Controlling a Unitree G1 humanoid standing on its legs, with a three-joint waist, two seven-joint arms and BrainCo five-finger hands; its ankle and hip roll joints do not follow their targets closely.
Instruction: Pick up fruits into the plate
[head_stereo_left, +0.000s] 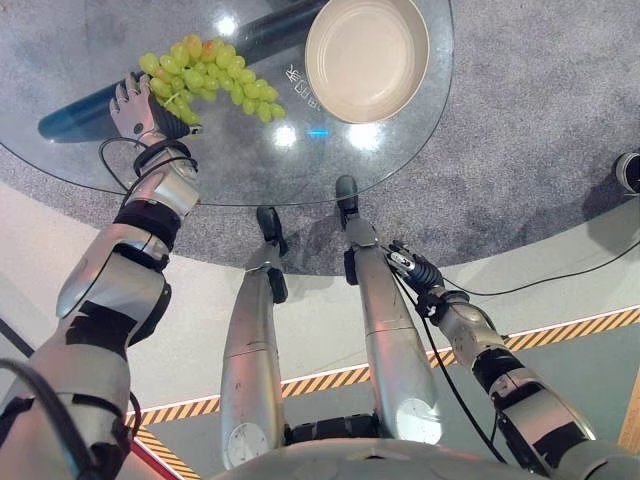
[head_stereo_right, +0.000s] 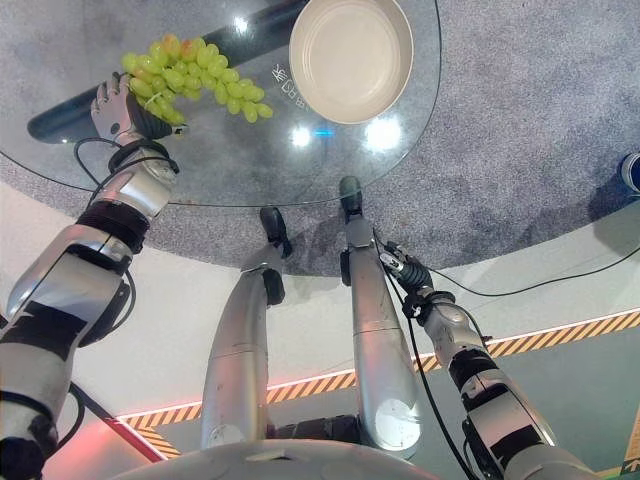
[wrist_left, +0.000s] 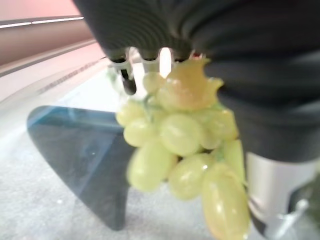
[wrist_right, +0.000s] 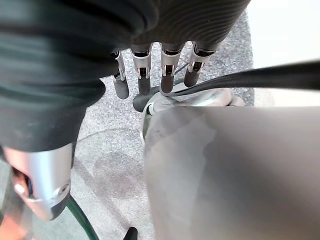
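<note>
Right hand (head_stereo_left: 415, 270): idle, fingers relaxed, well short of plate.
Left hand (head_stereo_left: 135, 108): open beside green grape bunch (head_stereo_left: 210, 80).
Plate (head_stereo_left: 367, 55): empty; transfer pending.

A round clear glass tabletop (head_stereo_left: 230, 170) stands on speckled grey carpet (head_stereo_left: 530, 110), catching bright spots of ceiling light. Nearer, the pale smooth floor (head_stereo_left: 300, 330) carries a yellow-and-black striped hazard tape line (head_stereo_left: 560, 328).

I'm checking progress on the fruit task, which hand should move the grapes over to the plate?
The left hand: it is already at the grapes on the glass table, beside the plate. The right hand hangs low, off the table.
</note>
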